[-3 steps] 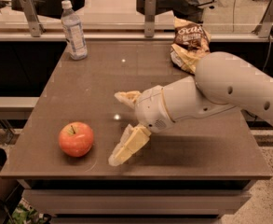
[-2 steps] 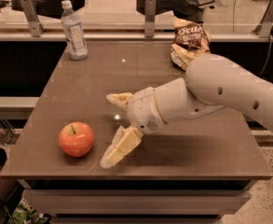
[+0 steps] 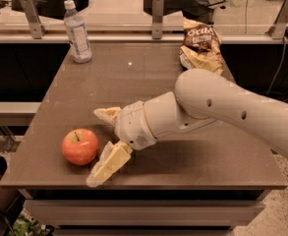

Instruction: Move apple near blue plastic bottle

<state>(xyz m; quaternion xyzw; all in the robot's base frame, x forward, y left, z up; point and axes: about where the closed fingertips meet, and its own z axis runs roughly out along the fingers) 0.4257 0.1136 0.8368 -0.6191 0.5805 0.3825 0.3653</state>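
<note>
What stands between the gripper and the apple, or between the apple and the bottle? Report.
Nothing visible. The open gripper sits beside the apple; bare table runs from there to the bottle at the far left. The chip bag lies off that path.

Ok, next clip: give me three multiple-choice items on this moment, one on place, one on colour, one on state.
1. The apple lies: A) beside the blue plastic bottle; B) near the table's front edge; C) at its centre.
2. The bottle's cap is: A) white; B) red; C) green.
3. The gripper is: A) shut on the apple; B) shut on the bottle; C) open beside the apple.
Answers: 1 B, the bottle stands far off at the back. 2 A, the cap looks white. 3 C, its fingers stand spread, holding nothing.
</note>
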